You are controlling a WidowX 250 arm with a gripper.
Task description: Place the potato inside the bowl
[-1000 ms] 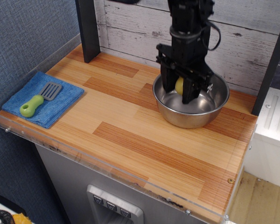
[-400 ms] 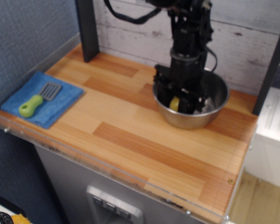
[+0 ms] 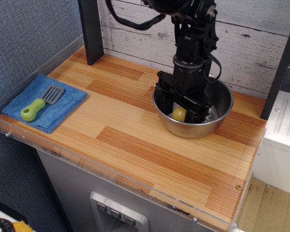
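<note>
Gripper [image 3: 183, 107] dropped deep into bowl [image 3: 221, 117] since second ago, bowl nudged slightly left. Potato [image 3: 179, 114] now low near bowl floor, between fingers; jaws opening to release it. Placement looks nearly done. Spatula [image 3: 38, 104] far left of bowl, untouched.
</note>
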